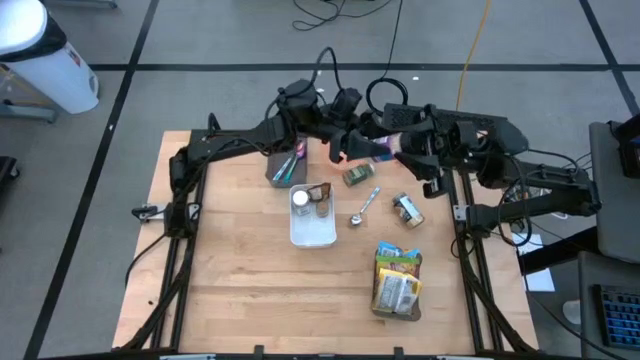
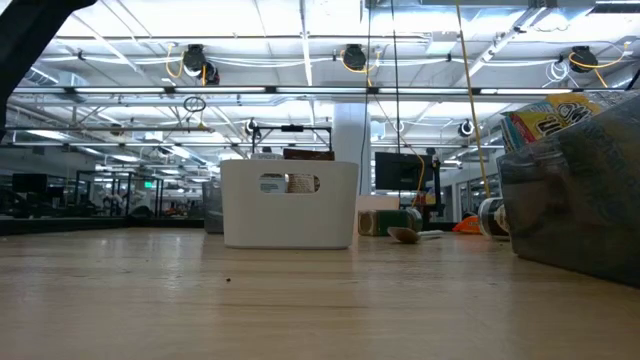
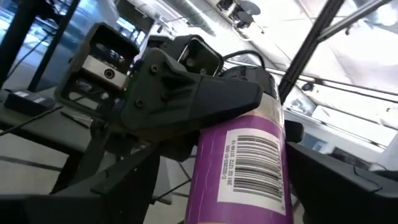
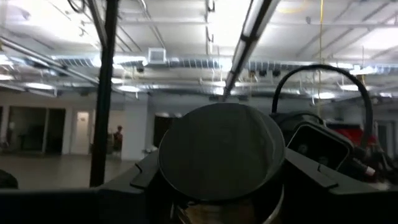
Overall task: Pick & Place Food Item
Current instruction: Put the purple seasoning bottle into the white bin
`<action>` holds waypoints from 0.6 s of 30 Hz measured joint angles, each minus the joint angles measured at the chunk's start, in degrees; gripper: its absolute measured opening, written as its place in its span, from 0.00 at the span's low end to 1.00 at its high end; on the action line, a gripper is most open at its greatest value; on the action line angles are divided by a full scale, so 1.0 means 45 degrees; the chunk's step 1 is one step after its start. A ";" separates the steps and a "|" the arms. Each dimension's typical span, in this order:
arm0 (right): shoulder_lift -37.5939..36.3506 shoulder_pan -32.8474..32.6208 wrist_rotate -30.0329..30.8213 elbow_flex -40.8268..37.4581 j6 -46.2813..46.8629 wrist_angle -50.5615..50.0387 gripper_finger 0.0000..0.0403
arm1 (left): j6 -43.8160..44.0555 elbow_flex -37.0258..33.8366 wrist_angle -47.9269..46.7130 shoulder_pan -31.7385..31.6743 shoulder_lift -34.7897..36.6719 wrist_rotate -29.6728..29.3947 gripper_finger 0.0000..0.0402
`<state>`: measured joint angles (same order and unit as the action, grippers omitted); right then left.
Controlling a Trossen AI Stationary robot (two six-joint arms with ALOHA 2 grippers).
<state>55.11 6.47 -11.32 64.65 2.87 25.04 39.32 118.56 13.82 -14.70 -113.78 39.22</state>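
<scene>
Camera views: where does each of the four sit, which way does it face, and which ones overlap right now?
High view: overhead, straight down on the table; both arms meet at the far edge over the purple can.
Low view: table height, level across to the white bin and room; part of an arm visible at upper left.
Left wrist view: on the left arm, facing the purple can and the right gripper holding it.
Right wrist view: on the right arm, looking along the can's end.
Shared: both wrist views and the high view show the can.
</scene>
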 joint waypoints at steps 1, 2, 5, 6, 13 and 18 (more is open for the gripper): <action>0.0099 0.0011 0.0078 0.0306 -0.0044 -0.0468 0.50 | 0.0007 0.0000 -0.0002 -0.0108 0.0000 0.0241 0.86; 0.0242 0.0048 0.0180 0.0635 -0.0063 -0.0898 0.50 | 0.0020 0.0000 0.0026 -0.0225 0.0000 0.0473 0.85; 0.0680 0.0196 0.0409 0.1584 -0.0068 -0.2210 0.50 | 0.0136 0.0000 0.0202 -0.0546 0.0010 0.1185 0.84; 0.0848 0.0266 0.0425 0.1841 -0.0063 -0.2495 0.50 | 0.0221 0.0000 0.0398 -0.0648 0.0010 0.1438 0.84; 0.2001 0.0811 0.0470 0.2908 0.0789 -0.2744 0.50 | 0.0619 -0.0015 0.1222 -0.1586 0.0083 0.3243 0.84; 0.2704 0.1217 0.0495 0.3536 0.1636 -0.2772 0.50 | 0.0267 -0.0024 0.1167 -0.2326 0.0307 0.4011 0.84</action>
<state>67.28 11.94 -9.09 80.56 10.23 12.57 40.52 118.45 19.06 -25.17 -112.39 57.27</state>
